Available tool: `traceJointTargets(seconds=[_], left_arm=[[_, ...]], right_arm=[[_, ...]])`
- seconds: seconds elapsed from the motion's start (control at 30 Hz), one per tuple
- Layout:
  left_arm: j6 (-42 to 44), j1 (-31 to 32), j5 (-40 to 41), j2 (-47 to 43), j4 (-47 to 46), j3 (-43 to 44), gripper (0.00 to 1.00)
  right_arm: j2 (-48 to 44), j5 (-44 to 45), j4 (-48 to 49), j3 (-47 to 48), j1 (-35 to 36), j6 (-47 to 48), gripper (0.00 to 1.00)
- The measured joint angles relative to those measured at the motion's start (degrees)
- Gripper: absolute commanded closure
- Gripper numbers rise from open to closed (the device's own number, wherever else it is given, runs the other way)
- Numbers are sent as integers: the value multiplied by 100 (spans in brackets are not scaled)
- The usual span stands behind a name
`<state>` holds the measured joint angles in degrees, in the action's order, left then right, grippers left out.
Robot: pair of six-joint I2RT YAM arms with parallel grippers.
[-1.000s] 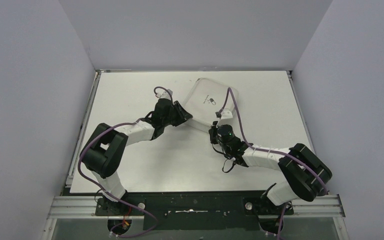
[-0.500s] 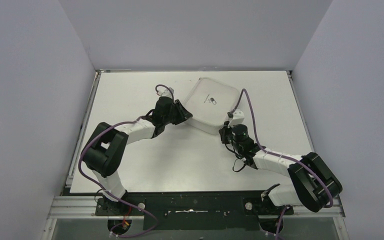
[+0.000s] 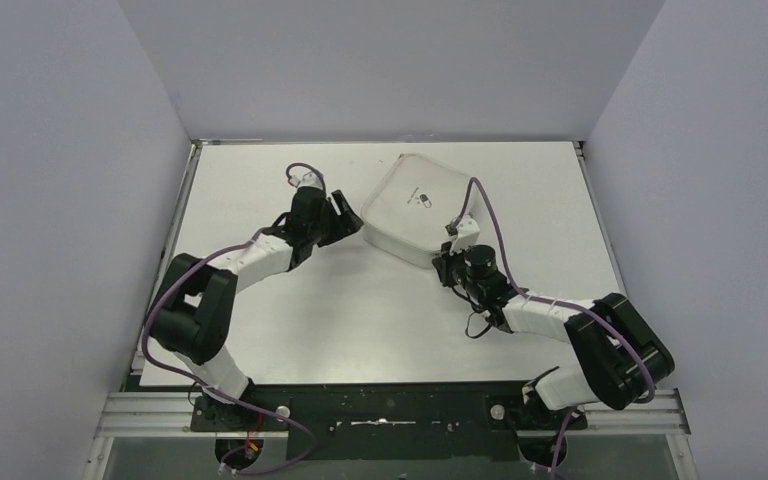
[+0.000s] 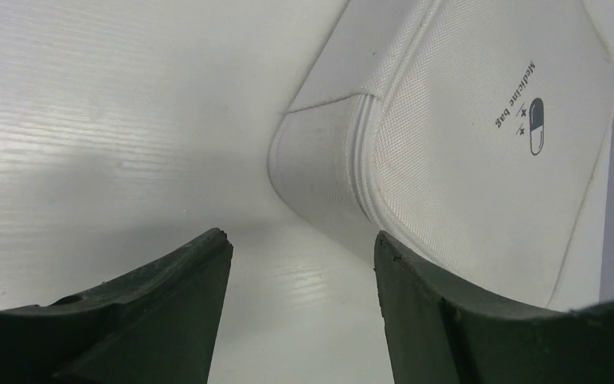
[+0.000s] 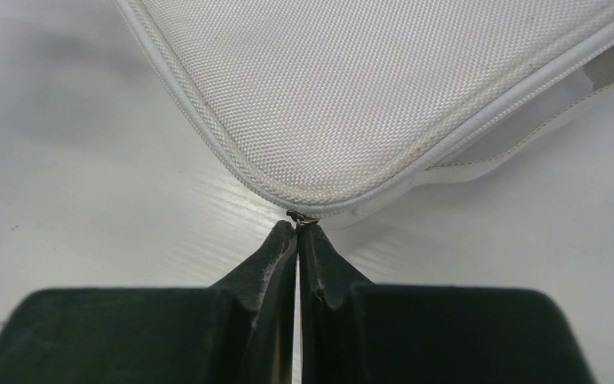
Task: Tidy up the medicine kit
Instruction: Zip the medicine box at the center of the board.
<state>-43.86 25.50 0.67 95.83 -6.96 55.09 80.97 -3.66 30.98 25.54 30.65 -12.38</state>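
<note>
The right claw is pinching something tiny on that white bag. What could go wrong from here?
The right claw holds only the little zipper tab at its tips, so it might slip free. The left claw is open, clear of the medicine kit; a pull could drag the whole bag along.

Medicine kit (image 3: pixel 415 205) on table (image 3: pixel 380 320), far centre; left hand (image 3: pixel 347 217) left, right hand (image 3: pixel 444 266) before

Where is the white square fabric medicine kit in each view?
Top external: white square fabric medicine kit, far centre of white table.
Left wrist: kit upper right, beyond left claw.
Right wrist: kit across top, metal zip pull at right claw.
Landmark: dark pill logo, top and left wrist only.
</note>
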Motion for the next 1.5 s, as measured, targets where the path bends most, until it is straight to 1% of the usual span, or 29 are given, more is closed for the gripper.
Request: traceJointTargets(seconds=[0.17, 0.37, 0.53, 0.73, 0.97, 1.17, 1.37, 1.5], left_arm=[[-92, -7, -315, -326, 13, -184, 38], [-621, 127, -754, -393, -457, -592, 39], [-1005, 326, -955, -348, -870, -623, 39], [-1357, 461, -992, -140, -1300, -643, 40], [-1447, 675, -837, 153, -1296, -643, 42], [-1394, 785, -654, 354, -1250, -555, 50], [-1082, 791, -525, 452, -957, -262, 68], [-911, 787, -514, 450, -968, -203, 70]], right_arm=[[234, 7, 68, 188, 219, 22, 100], [645, 90, 120, 568, 684, 13, 100], [970, 138, 184, 876, 1019, -37, 100], [1119, 181, 249, 990, 1178, -138, 100], [1123, 214, 262, 988, 1182, -199, 100], [1132, 236, 256, 988, 1182, -240, 100], [1130, 378, 214, 988, 1156, -240, 100], [1043, 385, 197, 922, 1029, -232, 100]])
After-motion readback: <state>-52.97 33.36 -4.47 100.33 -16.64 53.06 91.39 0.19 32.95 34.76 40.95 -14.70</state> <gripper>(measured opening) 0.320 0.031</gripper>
